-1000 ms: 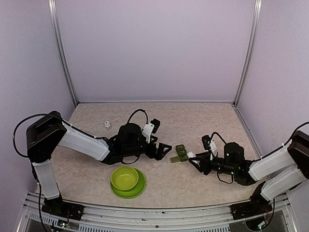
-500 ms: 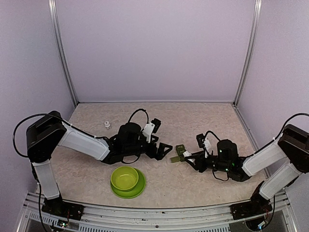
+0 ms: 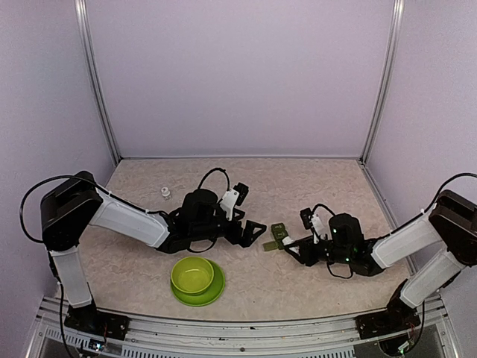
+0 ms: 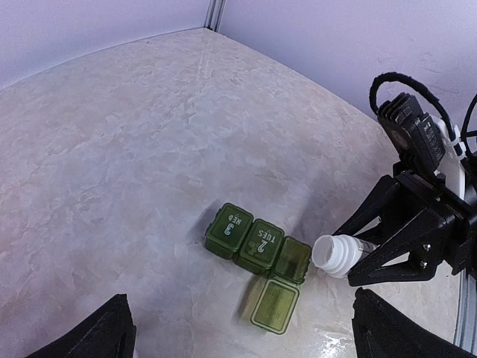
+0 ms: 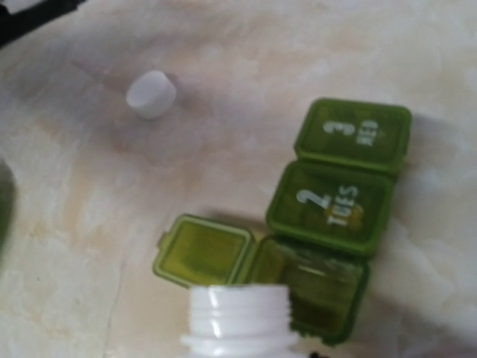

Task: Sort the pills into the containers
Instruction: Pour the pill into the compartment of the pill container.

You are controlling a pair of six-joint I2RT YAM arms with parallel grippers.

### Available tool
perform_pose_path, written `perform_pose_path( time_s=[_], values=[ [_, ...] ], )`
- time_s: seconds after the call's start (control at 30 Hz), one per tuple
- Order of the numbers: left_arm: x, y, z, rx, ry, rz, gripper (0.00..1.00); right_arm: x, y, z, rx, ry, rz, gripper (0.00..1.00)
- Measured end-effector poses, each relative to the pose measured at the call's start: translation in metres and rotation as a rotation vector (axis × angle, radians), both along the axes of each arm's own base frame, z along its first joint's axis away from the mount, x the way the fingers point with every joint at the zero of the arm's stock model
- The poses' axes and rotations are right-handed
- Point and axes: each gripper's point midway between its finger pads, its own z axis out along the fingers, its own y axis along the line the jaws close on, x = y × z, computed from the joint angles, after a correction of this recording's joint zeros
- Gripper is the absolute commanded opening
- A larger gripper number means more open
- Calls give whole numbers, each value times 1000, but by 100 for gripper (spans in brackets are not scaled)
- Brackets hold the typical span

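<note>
The containers [image 3: 279,233] are a dark green strip of three compartments [image 4: 257,242] in the middle of the table. The lids marked 3 and 2 [image 5: 333,205] are closed. The third compartment [image 5: 320,287] stands open, its lid [image 4: 274,306] lying flat beside it. My right gripper [image 3: 304,245] is shut on an uncapped white bottle [image 4: 335,253], held on its side with its mouth [image 5: 237,317] at the open compartment. My left gripper [image 3: 253,230] hangs open just left of the strip, with nothing between its fingers [image 4: 112,332]. No pills show.
A lime-green bowl [image 3: 192,274] on its plate [image 3: 218,286] sits near the front edge, below the left arm. A small white cap [image 3: 165,192] lies on the table at the far left, and another is seen in the right wrist view [image 5: 151,94].
My right arm has slid left with the bottle, bringing its mouth up to the open compartment. The left arm and the strip have stayed put.
</note>
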Motion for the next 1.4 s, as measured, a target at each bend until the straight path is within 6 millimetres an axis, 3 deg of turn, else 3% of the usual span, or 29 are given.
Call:
perform_pose_path(
  time_s=[1.4],
  values=[
    [0, 0, 0, 2, -2, -3, 99, -4, -2, -11, -61, 185, -48, 0]
  ],
)
